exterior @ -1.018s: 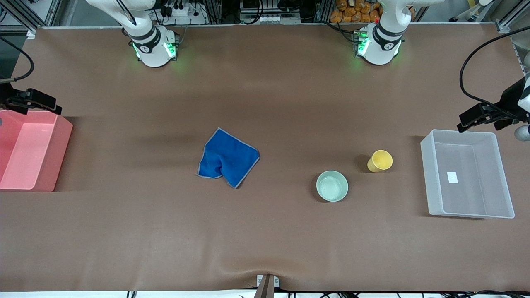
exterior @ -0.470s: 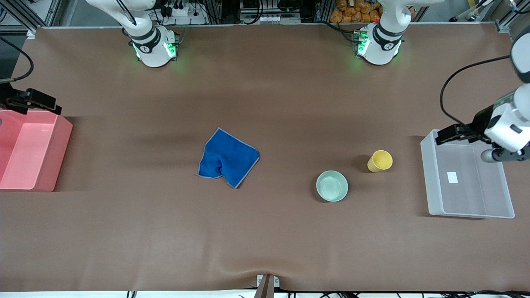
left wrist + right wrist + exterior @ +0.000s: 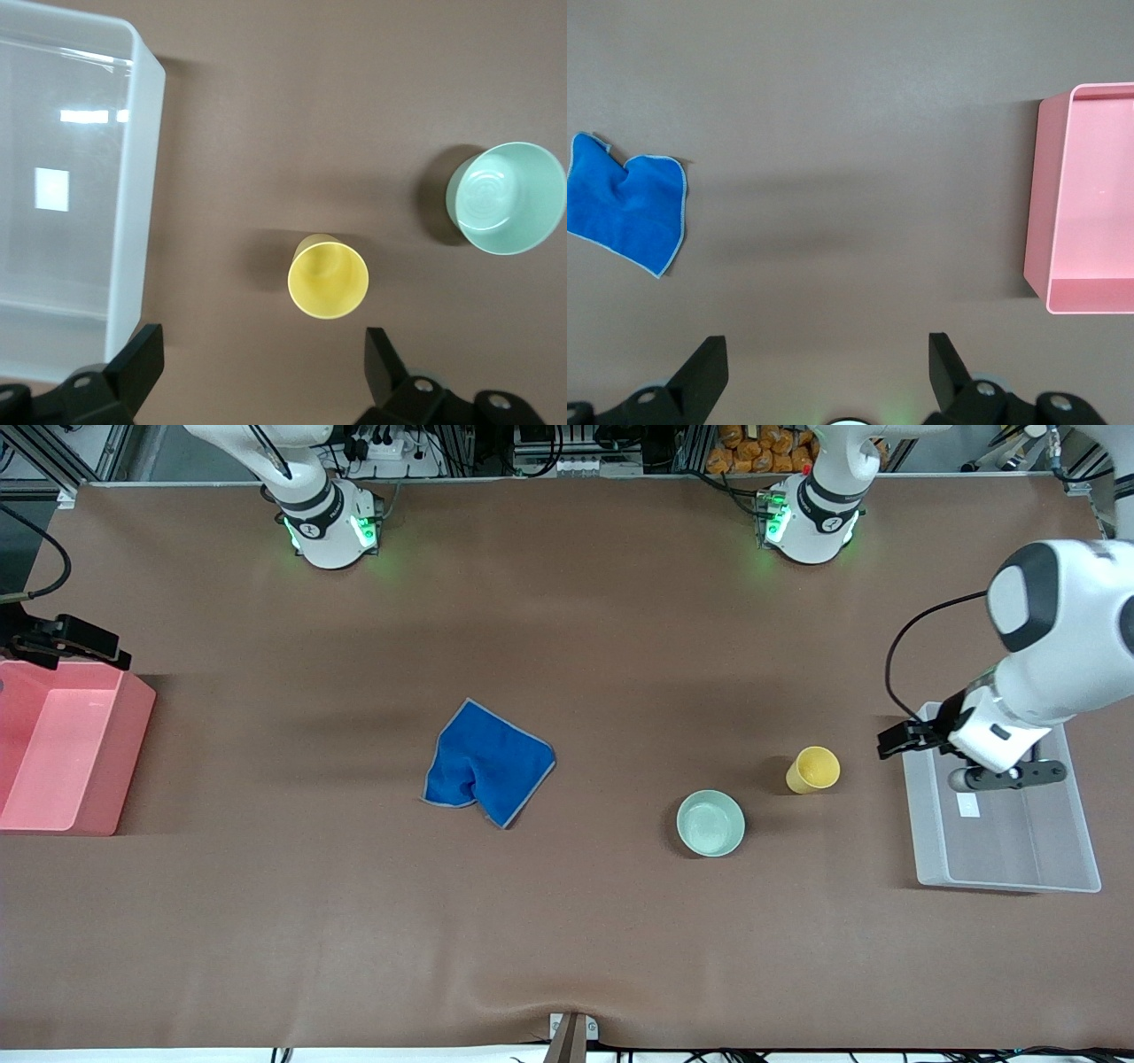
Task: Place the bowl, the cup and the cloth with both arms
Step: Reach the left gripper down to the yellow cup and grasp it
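Cup [image 3: 328,282] lies under left gripper's [image 3: 259,372] spread jaws.

My front camera sits high, facing the two arm bases across the brown surface [image 3: 567,921] and taking in its whole width. My left wrist camera looks straight down from closer, between its spread fingers [image 3: 133,376], sharing the cup [image 3: 328,281], bowl [image 3: 508,197] and clear bin [image 3: 133,204] with the front view. My right wrist camera looks down too, sharing the cloth [image 3: 625,200] and pink bin [image 3: 1041,212].
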Motion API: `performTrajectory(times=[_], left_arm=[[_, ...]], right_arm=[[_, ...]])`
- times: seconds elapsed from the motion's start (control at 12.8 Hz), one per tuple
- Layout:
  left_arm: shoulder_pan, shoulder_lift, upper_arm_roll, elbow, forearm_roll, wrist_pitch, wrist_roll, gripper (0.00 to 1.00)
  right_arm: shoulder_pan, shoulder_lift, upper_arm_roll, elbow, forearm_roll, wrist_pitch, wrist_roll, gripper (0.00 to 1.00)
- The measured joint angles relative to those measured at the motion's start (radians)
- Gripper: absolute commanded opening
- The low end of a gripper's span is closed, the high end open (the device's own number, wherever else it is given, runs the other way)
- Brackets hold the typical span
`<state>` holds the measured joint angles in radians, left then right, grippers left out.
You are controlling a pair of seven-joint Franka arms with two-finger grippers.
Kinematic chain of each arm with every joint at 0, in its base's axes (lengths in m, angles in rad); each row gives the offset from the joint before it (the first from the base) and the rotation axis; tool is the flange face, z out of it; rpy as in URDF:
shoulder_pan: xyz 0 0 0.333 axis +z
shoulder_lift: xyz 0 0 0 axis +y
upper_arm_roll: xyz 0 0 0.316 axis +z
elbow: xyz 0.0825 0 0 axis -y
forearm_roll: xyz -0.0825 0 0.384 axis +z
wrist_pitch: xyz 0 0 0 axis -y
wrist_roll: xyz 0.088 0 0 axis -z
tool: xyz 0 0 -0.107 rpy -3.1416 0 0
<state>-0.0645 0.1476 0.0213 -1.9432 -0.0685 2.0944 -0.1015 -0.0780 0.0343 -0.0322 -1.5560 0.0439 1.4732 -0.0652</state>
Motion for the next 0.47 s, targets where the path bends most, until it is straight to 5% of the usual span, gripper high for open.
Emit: performTrajectory(times=[0.24,0.47], left_arm=[[0.0,0.01,-0.014,-0.158,0.0,0.223,0.0,1.0],[0.0,0.06,-0.019,-0.215,0.0,0.319,0.0,1.0]], right_arm=[[0.0,0.0,0.0,0.0,0.0,0.0,0.0,1.0],[0.0,0.0,0.0,0.0,0.0,0.0,0.0,1.0]])
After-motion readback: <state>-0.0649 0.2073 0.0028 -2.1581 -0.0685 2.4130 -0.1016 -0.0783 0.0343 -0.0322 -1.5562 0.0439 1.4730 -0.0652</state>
